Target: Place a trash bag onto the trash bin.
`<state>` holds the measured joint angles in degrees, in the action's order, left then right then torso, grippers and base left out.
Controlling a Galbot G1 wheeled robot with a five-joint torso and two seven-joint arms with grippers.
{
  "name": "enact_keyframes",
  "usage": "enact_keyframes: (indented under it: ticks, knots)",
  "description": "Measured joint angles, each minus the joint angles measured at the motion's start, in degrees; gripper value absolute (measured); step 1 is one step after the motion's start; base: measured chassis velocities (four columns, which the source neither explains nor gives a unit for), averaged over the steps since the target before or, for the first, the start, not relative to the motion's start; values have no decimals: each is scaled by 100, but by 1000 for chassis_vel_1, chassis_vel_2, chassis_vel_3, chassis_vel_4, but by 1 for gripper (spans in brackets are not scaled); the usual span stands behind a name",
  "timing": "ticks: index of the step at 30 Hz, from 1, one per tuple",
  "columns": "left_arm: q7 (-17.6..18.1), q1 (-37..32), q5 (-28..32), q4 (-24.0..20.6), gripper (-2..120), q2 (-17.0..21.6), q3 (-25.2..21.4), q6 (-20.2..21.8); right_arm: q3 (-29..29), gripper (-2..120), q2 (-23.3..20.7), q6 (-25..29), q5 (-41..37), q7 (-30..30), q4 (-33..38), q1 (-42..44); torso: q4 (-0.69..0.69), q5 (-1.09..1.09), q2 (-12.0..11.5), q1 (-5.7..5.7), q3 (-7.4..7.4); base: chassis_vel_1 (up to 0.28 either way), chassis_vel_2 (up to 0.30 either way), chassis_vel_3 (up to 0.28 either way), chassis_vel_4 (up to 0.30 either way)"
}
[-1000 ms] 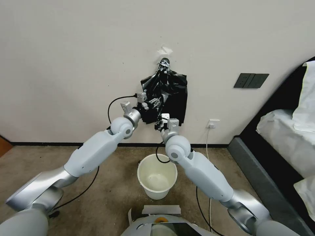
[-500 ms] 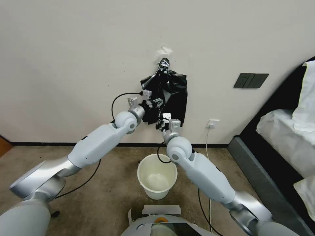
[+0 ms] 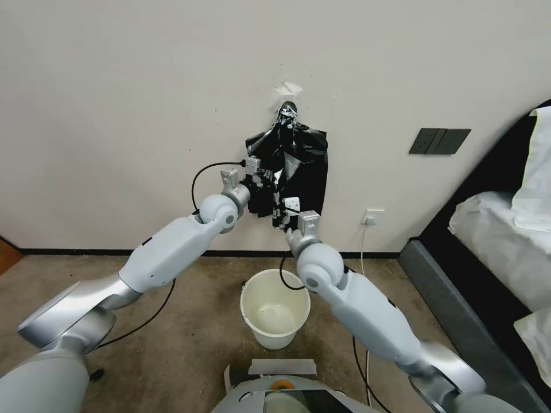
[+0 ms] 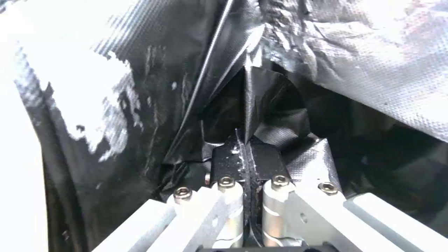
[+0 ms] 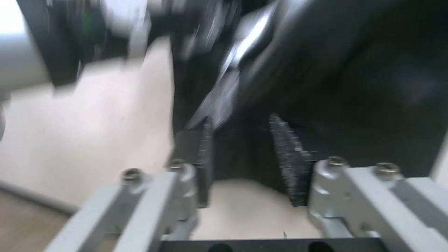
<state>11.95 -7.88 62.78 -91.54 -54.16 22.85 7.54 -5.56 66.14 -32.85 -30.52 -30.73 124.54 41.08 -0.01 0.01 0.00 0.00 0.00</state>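
Head view: a bunch of black bags (image 3: 298, 166) hangs flat against the cream wall (image 3: 126, 103) from a shiny knot (image 3: 286, 115). The left end effector (image 3: 265, 182) reaches into the bunch's left edge, and the right end effector (image 3: 279, 213) points up at its lower edge. The cream-white trash bin (image 3: 275, 308) stands open and unlined on the brown carpet (image 3: 189, 338), directly below the bags and between the two arms. A dark switch plate (image 3: 439, 140) sits on the wall to the right, a white socket (image 3: 373, 216) lower down, and a bed (image 3: 505, 229) fills the right side. No writing can be read anywhere.

Left wrist view: the left end effector (image 4: 246, 159) is closed tight on a thin fold of the glossy black trash bag (image 4: 261, 105), the film pinched between its pads (image 4: 228, 157).

Right wrist view: the right end effector (image 5: 243, 154) has its pads (image 5: 287, 157) apart, with black plastic just beyond them and nothing gripped.
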Motion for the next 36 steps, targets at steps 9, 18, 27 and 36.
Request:
enact_keyframes:
  ticks: [9,18,27,36]
  knots:
    - [-1,-9,-19,12,0,-13,-16,-8,3,70,-546,455,1532,944,-229,-787,2,0,0,0,0,0,0,0,0]
    - [7,-46,-33,2,0,-48,-80,-17,-1015,100,-690,119,1757,1075,-1213,-2221,2,-1,0,0,0,0,0,0,0]
    - [9,-86,-27,-28,0,20,-148,-19,-1143,76,-585,100,1695,912,-1636,-2350,2,-1,0,0,0,0,0,0,0]
    - [2,-151,-22,-53,0,55,-216,-24,-1151,35,-608,123,1488,759,-1659,-2293,1,-1,0,0,0,0,0,0,0]
